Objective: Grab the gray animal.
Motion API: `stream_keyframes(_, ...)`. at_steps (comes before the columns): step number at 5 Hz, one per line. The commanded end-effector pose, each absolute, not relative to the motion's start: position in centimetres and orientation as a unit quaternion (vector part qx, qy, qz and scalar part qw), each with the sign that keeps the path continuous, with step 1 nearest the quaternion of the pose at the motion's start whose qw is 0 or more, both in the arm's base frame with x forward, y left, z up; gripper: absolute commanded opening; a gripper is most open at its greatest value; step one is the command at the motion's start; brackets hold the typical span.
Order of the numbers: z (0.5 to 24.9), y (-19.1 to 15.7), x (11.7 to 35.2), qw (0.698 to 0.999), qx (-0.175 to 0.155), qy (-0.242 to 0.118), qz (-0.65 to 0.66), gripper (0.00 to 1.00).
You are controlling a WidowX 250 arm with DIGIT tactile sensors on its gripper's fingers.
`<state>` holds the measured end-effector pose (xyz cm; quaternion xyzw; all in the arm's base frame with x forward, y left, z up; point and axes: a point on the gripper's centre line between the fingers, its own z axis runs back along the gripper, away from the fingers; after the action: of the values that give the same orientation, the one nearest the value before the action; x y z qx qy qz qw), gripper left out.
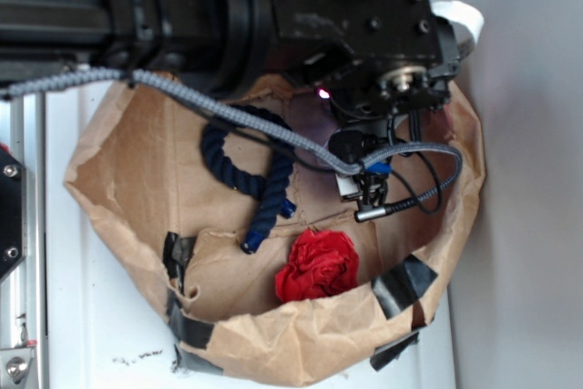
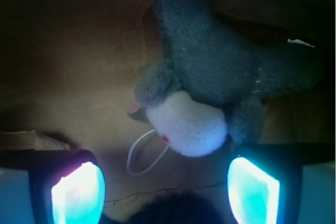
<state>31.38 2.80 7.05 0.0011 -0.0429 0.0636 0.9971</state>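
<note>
Paper nest: brown paper wall (image 1: 118,161) patched with dark tape ringed the things and sat on the white desk (image 1: 91,334).
Rope: navy rope loop (image 1: 246,170) lay at the left of the nest, well apart from the pincer.
Red ball: red cloth ball (image 1: 317,266) sat low in the nest, near the front wall, below the arm.
String: thin white loop (image 2: 143,156) trailed from the toy's face toward the left finger.
Gray animal: gray animal (image 2: 210,72) lay flat on the paper, straight under the wrist camera, white face (image 2: 186,127) toward the fingers, gray body and limbs spreading away; the exterior view hid it behind the arm.
Pincer: pincer (image 2: 165,190) stood wide and held nothing, its glowing fingers (image 2: 79,192) flanking the face, apparently not touching it.
Handling: it looked light, soft and squashy, not fragile; plush should give and grip well.
Hold: the head or the thick body just behind it seemed best; the string and thin limbs could slip free.
</note>
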Motion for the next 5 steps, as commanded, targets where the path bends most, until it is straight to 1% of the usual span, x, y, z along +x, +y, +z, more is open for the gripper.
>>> stream_keyframes(1,8.2,3.9,33.4,0.984,0.004,-0.140,0.110,1.00)
stream_keyframes(2,8.4,4.2,33.9,0.982,0.000,-0.146,0.120,1.00)
stream_keyframes(3,7.3,4.1,34.5,0.985,0.008,-0.131,0.115,1.00)
stream_keyframes(5,4.6,4.1,36.7,0.988,0.049,-0.102,0.105,1.00)
